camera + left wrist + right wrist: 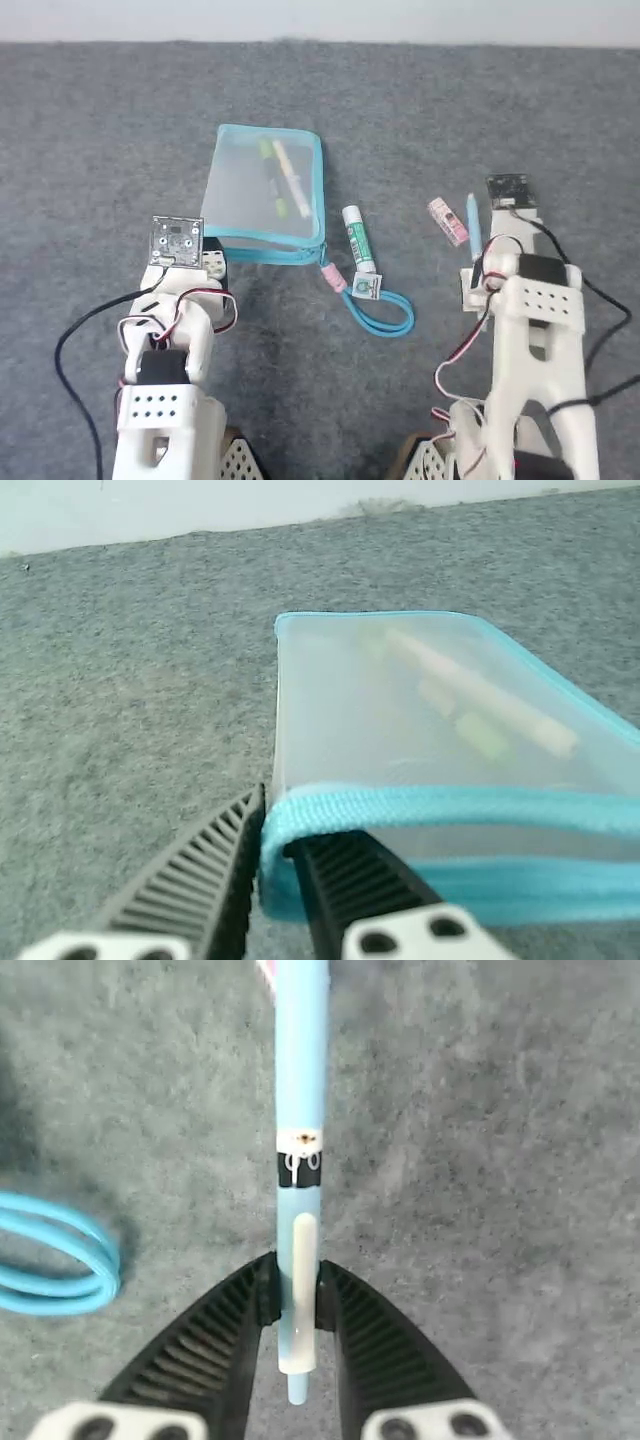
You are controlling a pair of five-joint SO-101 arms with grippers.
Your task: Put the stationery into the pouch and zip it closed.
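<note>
A translucent pouch (262, 195) with teal trim lies on the grey mat, holding a green marker (272, 180) and a pale pen (292, 178). My left gripper (275, 855) is shut on the teal zipper edge at the pouch's (420, 730) near left corner. A light blue pen (473, 225) points away from the right arm, and my right gripper (297, 1295) is shut on its clip end (300, 1160). A white and green glue stick (358, 238) lies just right of the pouch. Beside the blue pen sits a pink eraser (447, 220).
A pink zipper pull (332, 277) and a teal wrist loop (385, 310) trail from the pouch's near right corner; the loop (60, 1260) lies beside the right gripper. Grey mat (100, 150) spreads on all sides, with a pale wall strip at the far edge.
</note>
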